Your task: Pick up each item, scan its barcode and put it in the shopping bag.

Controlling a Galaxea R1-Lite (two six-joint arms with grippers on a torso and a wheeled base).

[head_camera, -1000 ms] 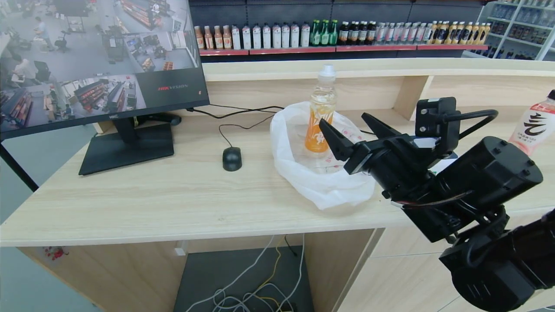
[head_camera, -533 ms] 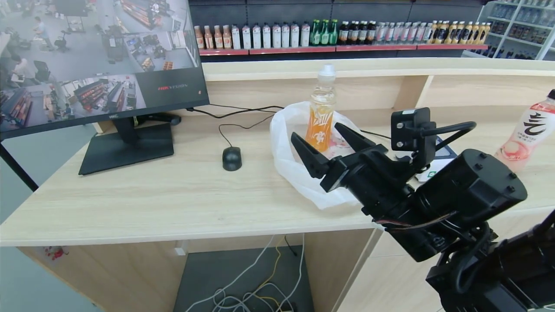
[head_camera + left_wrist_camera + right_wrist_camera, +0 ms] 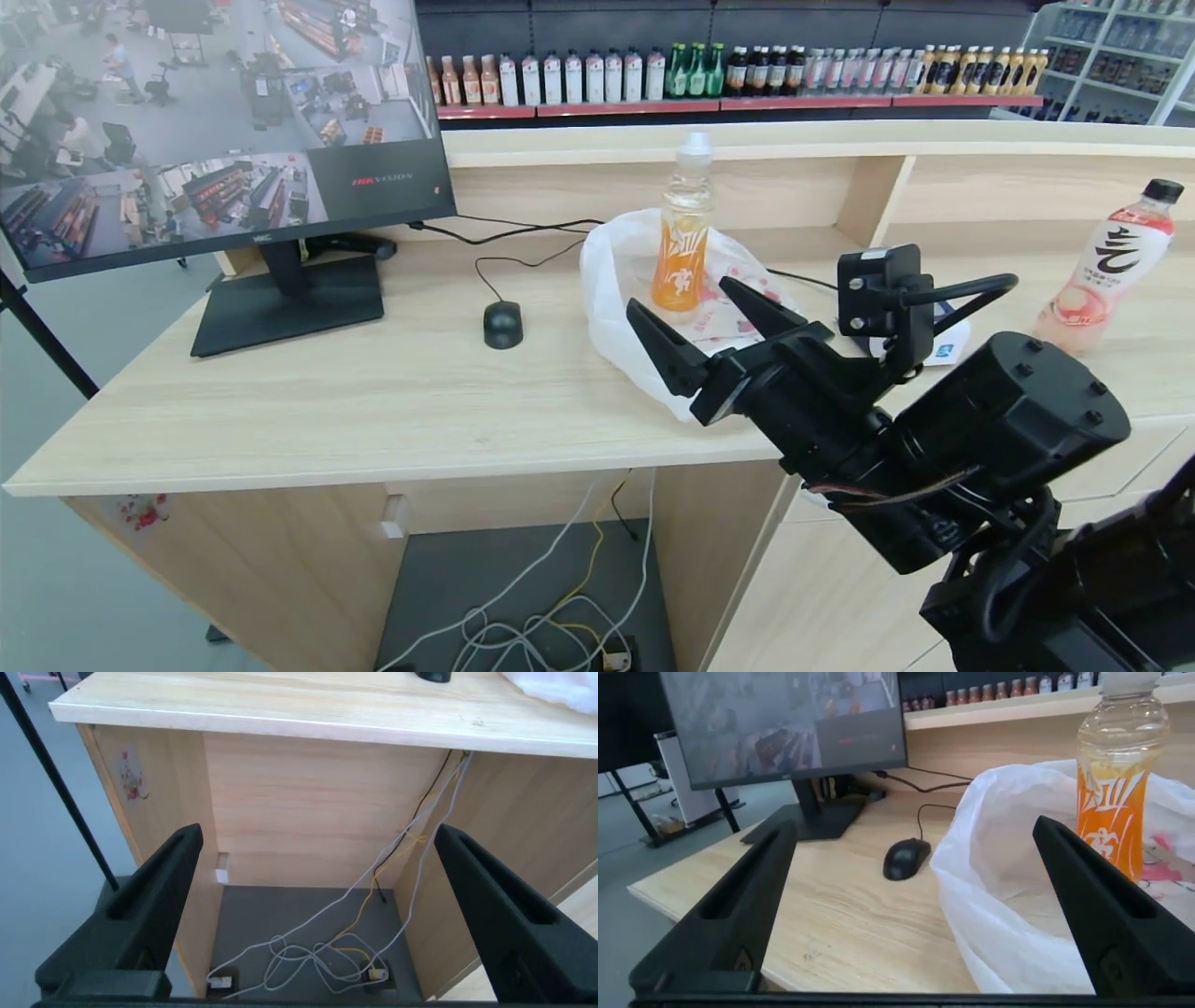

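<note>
Moved left at the shopping bag [image 3: 611, 317], the right jaws now hang above its near edge, spread apart. An orange bottle [image 3: 680, 252] stands upright inside the bag on the worktop [image 3: 373, 401]; a pink bottle [image 3: 1102, 271] stands well apart to the right. The left jaws, also apart, sit low, facing the worktop's front.

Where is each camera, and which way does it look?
Head view: from the head, down at the counter; right arm and open right tool show.
Left wrist view: from that wrist, facing cables under the counter; open left tool shows.
Right wrist view: from that wrist, facing shopping bag and bottle past its tool; head view shares both.
</note>
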